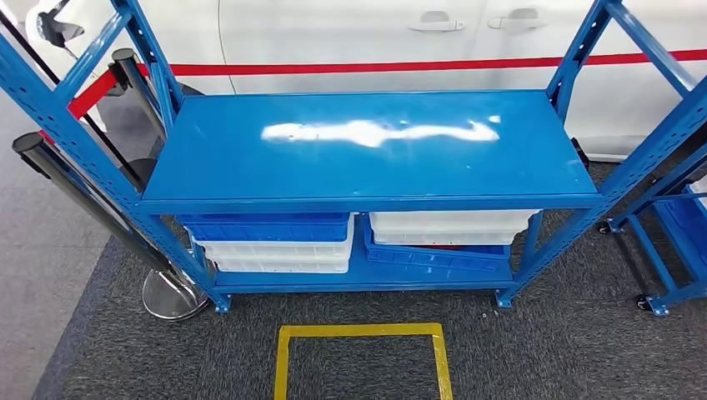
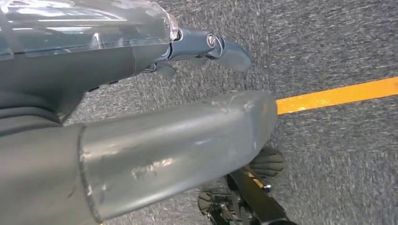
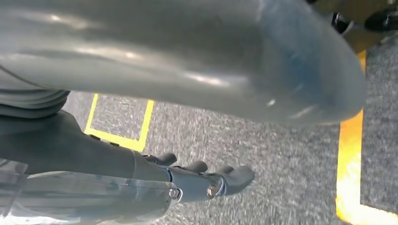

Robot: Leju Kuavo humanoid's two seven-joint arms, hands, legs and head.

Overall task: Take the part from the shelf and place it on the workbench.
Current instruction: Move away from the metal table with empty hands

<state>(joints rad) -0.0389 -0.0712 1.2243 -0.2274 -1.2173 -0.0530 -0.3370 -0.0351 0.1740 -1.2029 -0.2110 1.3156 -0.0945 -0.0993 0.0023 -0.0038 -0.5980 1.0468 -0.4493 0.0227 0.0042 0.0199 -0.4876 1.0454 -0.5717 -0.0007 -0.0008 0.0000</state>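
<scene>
Both arms hang down, left hand (image 2: 141, 112) and right hand (image 3: 187, 117) holding nothing.

Blue shelf (image 1: 367, 146) with a white glare streak; below it, blue and white bins (image 1: 271, 242) at seven o'clock. Dark grey speckled carpet (image 1: 542, 350) carries a yellow square outline (image 1: 360, 332) at six. White car (image 1: 333, 33), red stripe (image 1: 375, 67) at twelve.

We saw a blue metal shelf (image 1: 367, 146) standing on dark grey carpet (image 1: 542, 350), its top board bare and glossy. On its lower board (image 1: 358, 279) lay stacked blue and white trays (image 1: 275, 242) and, beside them, a white tray (image 1: 450, 227) over a tilted blue one (image 1: 433, 257).
</scene>
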